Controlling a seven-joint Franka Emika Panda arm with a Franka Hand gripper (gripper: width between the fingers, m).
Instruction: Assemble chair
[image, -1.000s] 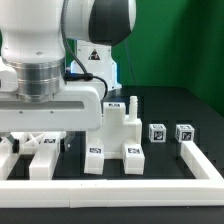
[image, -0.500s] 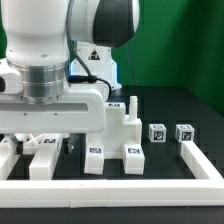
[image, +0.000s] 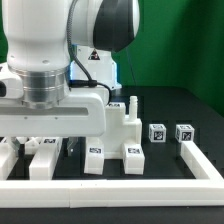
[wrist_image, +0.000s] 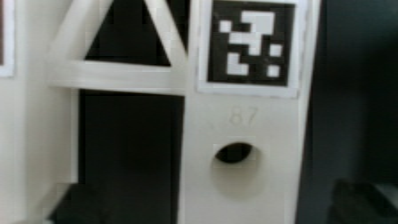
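Over chair parts (image: 45, 165), arm (image: 45, 60) slightly lower vs before, legs (image: 157, 131) unmoved

The white blocky plastic chair part (image: 118, 130) looks smooth and matt, the black tabletop (image: 172, 110) matt, the arm's white shell (image: 40, 30) glossy.

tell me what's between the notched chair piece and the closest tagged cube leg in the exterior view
Nothing. In the exterior view, only bare black table separates the notched chair piece from the cube leg.
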